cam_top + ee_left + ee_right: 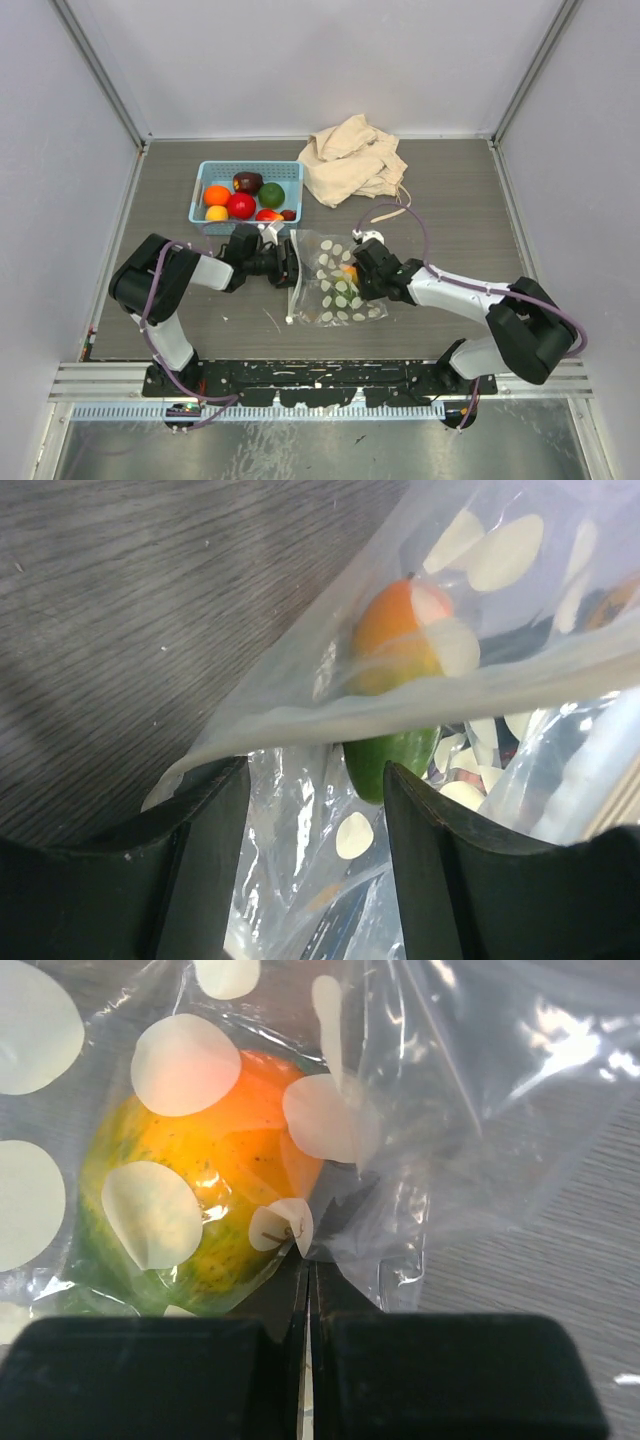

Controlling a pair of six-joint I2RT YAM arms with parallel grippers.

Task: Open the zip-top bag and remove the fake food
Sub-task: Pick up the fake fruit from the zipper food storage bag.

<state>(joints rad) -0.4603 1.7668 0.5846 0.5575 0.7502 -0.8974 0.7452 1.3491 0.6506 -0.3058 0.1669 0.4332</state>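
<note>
The bag (335,280), clear film dotted with white, lies flat on the table between the two sets of jaws, with its white zip edge toward the left gripper (315,780) and its body reaching across to the right gripper (308,1275). The left jaws stand spread at the mouth with loose film sagging between them and grip nothing that I can see. The right jaws are pressed together on a tuck of film, probably to anchor the bag while the mouth is worked open. The fruit (200,1190), a glossy orange piece shading to green, sits inside just ahead of the right jaws and further in from the left ones, so it seems not yet removed.
</note>
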